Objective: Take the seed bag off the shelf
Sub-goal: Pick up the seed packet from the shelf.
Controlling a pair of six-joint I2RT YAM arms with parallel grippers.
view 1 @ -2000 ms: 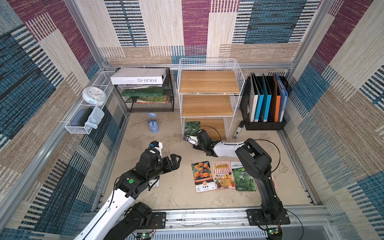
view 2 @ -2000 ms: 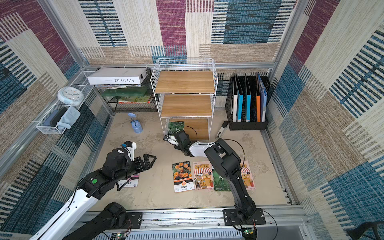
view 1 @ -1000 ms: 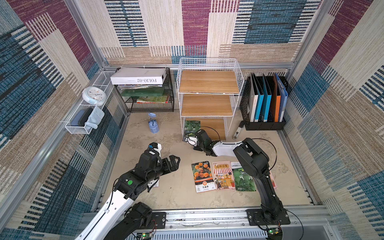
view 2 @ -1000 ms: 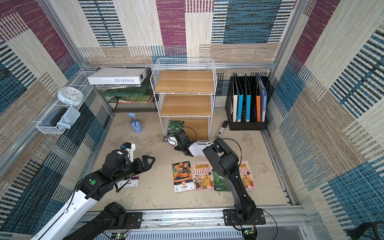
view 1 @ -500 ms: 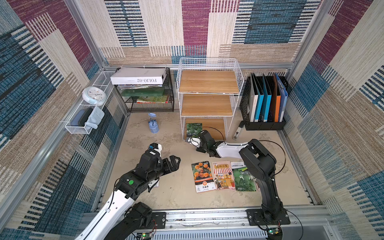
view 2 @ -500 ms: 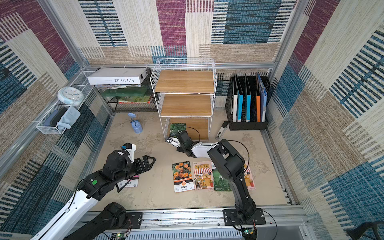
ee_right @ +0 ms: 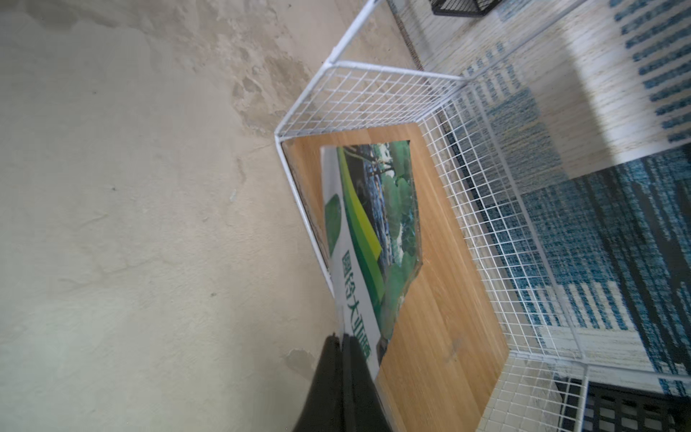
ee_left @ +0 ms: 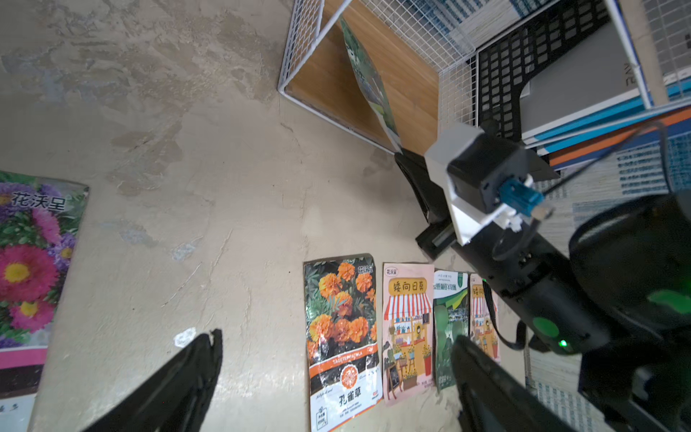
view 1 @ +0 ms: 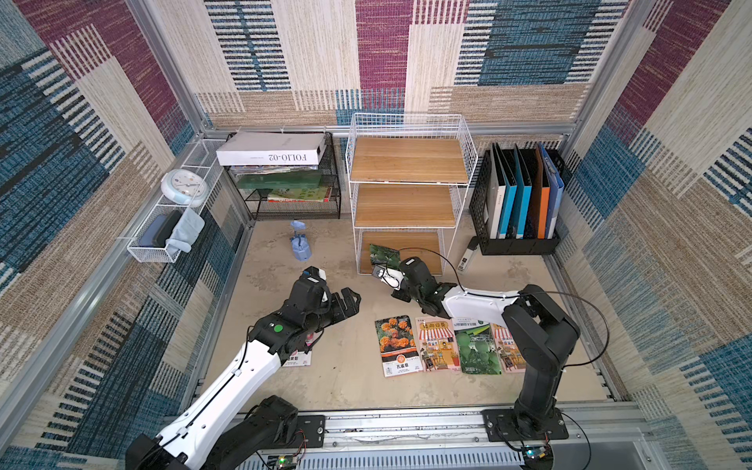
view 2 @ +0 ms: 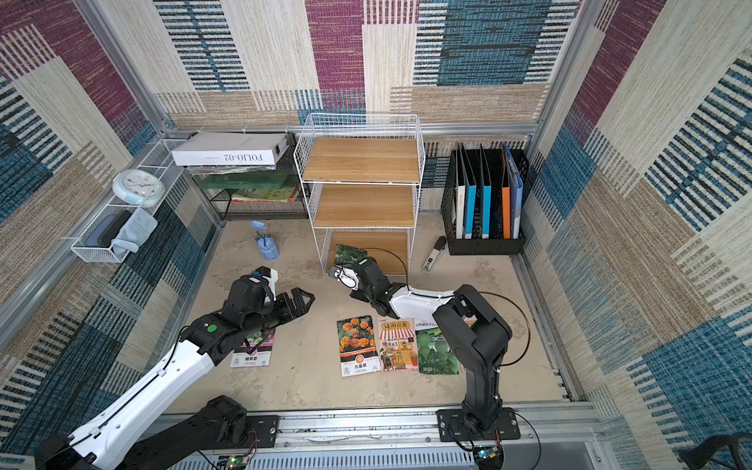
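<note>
Jaws of the right arm [view 1: 480, 303] are shut on the seed bag [ee_right: 374, 224]; it stands tilted over the bottom board [view 1: 415, 240] of the shelf [view 1: 407, 122], at its front edge. Left jaws gape. Grasp looks done; pulling clear remains.

Open floor [view 1: 350, 378] spreads left of the packet row [view 1: 439, 346]. The lowest tier of the shelf [view 1: 407, 122] admits a gripper only from the front; the seed bag [view 1: 382, 256] leans across its left corner.
</note>
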